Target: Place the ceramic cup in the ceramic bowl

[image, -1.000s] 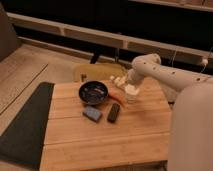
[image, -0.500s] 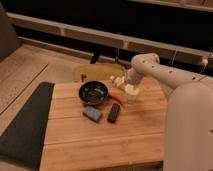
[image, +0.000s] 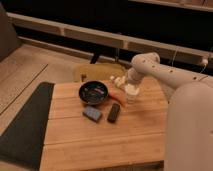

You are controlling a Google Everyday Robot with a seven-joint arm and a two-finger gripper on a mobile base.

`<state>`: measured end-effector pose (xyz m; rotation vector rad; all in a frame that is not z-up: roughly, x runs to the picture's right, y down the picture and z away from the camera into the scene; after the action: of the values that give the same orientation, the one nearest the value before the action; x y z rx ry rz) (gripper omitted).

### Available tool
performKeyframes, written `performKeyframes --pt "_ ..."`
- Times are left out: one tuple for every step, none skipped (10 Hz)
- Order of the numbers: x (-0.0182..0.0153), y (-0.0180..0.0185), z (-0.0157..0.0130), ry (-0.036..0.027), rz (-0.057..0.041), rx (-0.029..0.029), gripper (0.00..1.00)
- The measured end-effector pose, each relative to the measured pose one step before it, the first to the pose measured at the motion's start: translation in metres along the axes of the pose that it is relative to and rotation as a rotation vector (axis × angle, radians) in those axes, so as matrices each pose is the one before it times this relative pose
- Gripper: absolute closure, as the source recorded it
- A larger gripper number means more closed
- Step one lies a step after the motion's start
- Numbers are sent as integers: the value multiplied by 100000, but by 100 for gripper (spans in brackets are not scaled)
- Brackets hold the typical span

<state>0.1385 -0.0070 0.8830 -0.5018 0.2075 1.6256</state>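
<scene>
- The ceramic bowl (image: pixel 88 90) is dark and glossy. It stands on the wooden table (image: pixel 100 142), in the far half of the top. I tell all other places from this bowl.
- The ceramic cup (image: pixel 131 97) is small and cream-white. It stands upright on the table to the right of the bowl, apart from it and not inside it.
- The gripper (image: pixel 131 87) is right of the bowl, directly over the cup, and reaches down to the cup's top part.
- I cannot tell whether the gripper is open around the cup or already gripping it.
- The white arm (image: pixel 162 71) goes from the gripper up and away to the right, far from the bowl, to the robot's big white body (image: pixel 192 130) at the right edge.
- An orange-red long thing (image: pixel 117 94) lies between the bowl and the cup, just beside the bowl's right rim.
- Some small white lumpy items (image: pixel 118 80) lie behind and to the right of the bowl, near the gripper.
- A blue block (image: pixel 92 113) lies in front of the bowl, near it.
- A black oblong object (image: pixel 114 112) lies in front of the bowl and a little to its right, just beside the blue block.
- A dark mat (image: pixel 25 125) lies to the left of the bowl, along the table's left side.
- A yellowish seat (image: pixel 97 71) shows behind the bowl, past the table's far edge.
</scene>
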Motion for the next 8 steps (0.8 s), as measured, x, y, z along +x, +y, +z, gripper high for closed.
performKeyframes --pt "201 185 324 902 -797 193 35" --pt "260 378 702 1925 -1015 352 35" --pt "164 -85 546 1419 88 321 35" --pt "40 -165 503 1258 470 247 35" --pt "-59 -148 532 1224 350 364 35" --pt "2 -165 473 1129 42 171 40" --pt "61 -213 480 1389 112 8 49" --pt "53 -175 485 1473 105 -167 62"
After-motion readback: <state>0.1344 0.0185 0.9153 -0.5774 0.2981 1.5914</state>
